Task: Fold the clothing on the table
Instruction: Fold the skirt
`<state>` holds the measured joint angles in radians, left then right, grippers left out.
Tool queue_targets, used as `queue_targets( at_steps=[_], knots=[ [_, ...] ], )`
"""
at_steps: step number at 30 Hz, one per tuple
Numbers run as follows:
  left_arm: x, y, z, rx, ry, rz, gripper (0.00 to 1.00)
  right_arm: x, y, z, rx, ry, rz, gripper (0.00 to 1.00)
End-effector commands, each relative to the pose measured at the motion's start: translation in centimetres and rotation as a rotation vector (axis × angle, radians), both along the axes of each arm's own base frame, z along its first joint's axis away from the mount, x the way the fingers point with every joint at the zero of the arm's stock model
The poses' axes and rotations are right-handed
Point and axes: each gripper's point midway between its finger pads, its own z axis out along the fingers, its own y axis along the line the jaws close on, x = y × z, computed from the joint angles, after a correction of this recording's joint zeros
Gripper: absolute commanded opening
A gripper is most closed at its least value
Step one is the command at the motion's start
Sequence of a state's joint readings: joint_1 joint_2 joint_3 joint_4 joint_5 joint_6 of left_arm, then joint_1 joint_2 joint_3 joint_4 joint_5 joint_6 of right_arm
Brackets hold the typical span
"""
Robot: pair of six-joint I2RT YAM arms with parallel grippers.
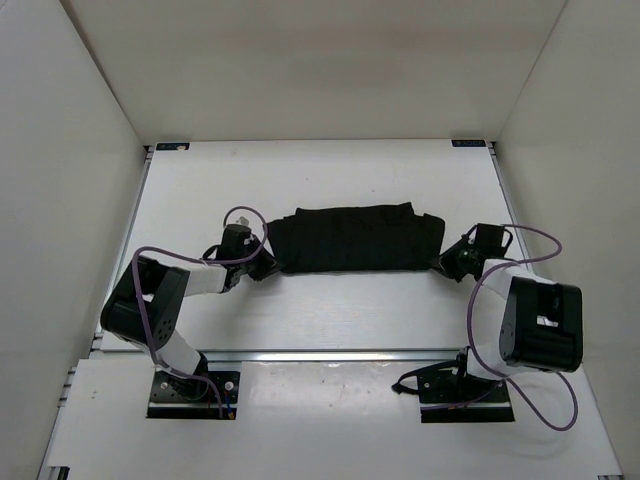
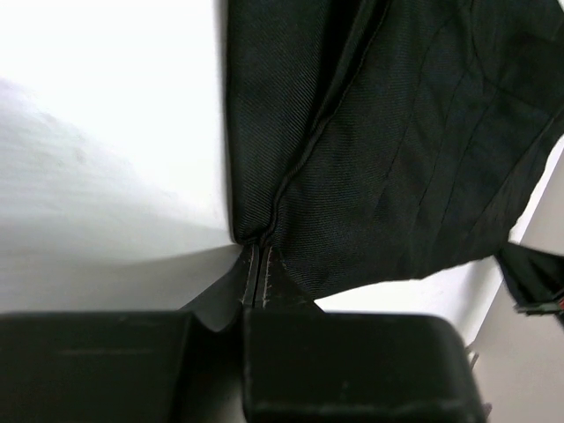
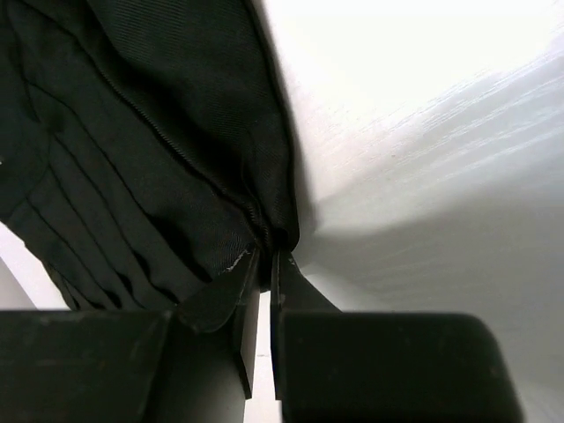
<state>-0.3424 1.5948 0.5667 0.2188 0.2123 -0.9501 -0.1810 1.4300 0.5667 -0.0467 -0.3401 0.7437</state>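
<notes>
The clothing (image 1: 355, 238), a black pleated garment, lies spread across the middle of the white table (image 1: 330, 175). My left gripper (image 1: 266, 263) is at its near left corner, shut on the fabric edge. In the left wrist view the two fingertips (image 2: 256, 275) pinch the clothing (image 2: 388, 159) at a seam. My right gripper (image 1: 446, 260) is at the near right corner, shut on that corner. In the right wrist view the fingers (image 3: 248, 282) clamp a bunched fold of the clothing (image 3: 132, 150).
White enclosure walls (image 1: 70, 180) stand on the left, right and back. A metal rail (image 1: 330, 354) runs along the table's near edge, with both arm bases (image 1: 190, 390) on the near side of it. Purple cables (image 1: 540, 250) loop off each arm.
</notes>
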Motion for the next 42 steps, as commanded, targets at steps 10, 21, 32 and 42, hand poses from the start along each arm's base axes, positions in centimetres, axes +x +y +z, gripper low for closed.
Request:
queue_targets(
  at_steps=[10, 21, 32, 42],
  knots=[
    [-3.5, -5.9, -1.0, -0.04, 0.017, -0.148, 0.0, 2.2, -2.8, 10.8, -0.26, -0.231, 0.141, 0.0],
    [-3.1, -5.7, -2.4, -0.038, 0.025, -0.124, 0.0, 6.1, 13.6, 16.4, -0.353, -0.383, 0.675, 0.0],
    [-3.5, -5.7, -2.3, -0.049, 0.02, -0.131, 0.0, 3.7, 25.5, 14.0, -0.232, -0.375, 0.922, 0.0],
    [-3.7, -5.5, -2.3, -0.046, 0.022, -0.136, 0.0, 0.7, 30.8, 10.9, -0.171, -0.322, 1.077, 0.0]
  ],
)
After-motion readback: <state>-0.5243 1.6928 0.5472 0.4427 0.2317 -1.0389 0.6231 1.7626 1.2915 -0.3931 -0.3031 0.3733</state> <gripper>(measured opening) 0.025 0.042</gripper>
